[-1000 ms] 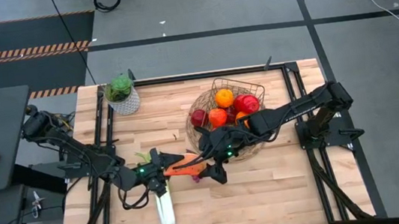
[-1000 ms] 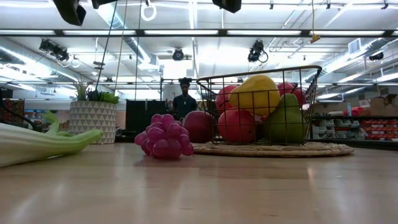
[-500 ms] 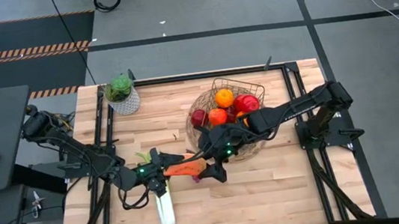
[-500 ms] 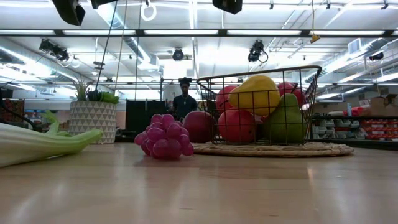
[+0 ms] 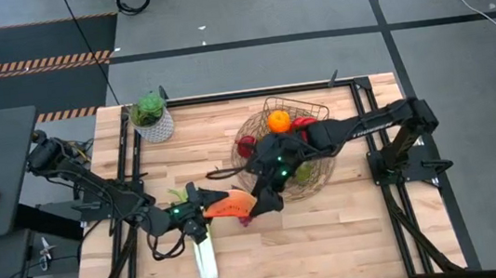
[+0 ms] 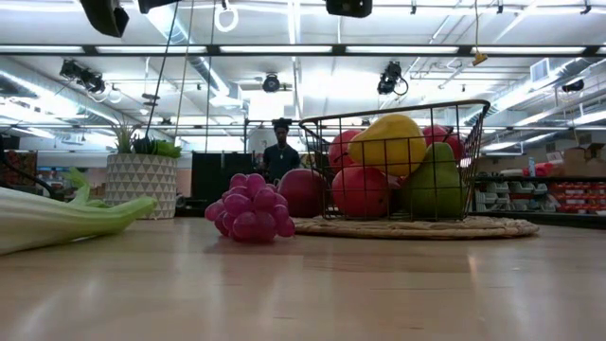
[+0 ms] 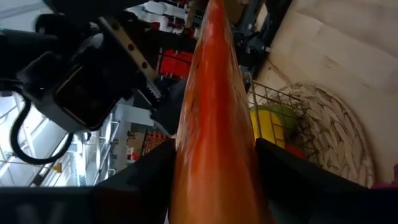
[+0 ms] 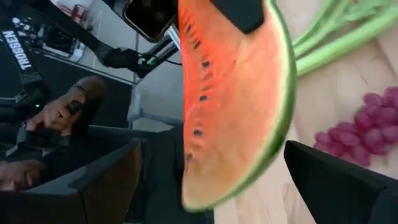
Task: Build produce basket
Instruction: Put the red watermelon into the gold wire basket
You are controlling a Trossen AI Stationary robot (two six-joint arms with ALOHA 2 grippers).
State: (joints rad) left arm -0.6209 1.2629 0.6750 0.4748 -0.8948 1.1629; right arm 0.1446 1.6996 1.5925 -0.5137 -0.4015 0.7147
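My left gripper [image 5: 207, 209] is shut on the watermelon slice [image 5: 230, 204], which it holds up over the middle of the table. My right gripper [image 5: 261, 200] is open at the slice's free end [image 8: 205, 193]; its fingers [image 8: 106, 183] stand on either side, apart from it. The wire basket [image 5: 308, 111] stands at the far right on its woven rim [image 6: 407, 227], holding apples, an orange [image 5: 278, 121], a lemon [image 6: 388, 142] and a pear [image 6: 436, 185]. The grapes [image 6: 251, 210], the leek [image 5: 204, 256] and a red apple [image 6: 301, 192] lie on the table. My left gripper pinches the watermelon slice between its two fingers, one on each flat red face [image 8: 233, 37], at the slice's left end. The fingers come level from the table's left. The slice sticks out toward the right past them, lifted clear of the table.
A potted plant [image 5: 152, 118] stands at the far left corner. The grapes [image 8: 367, 124] lie just below my right gripper, and the leek's green leaves [image 8: 336, 37] lie beside them. A person stands in the room behind the table [image 6: 280, 152]. Bare wood lies along the near right.
My right gripper has drawn a little toward the far edge and up, and has rolled at the slice's free end; its arm now lies across the basket. My left gripper has kept the slice in place.
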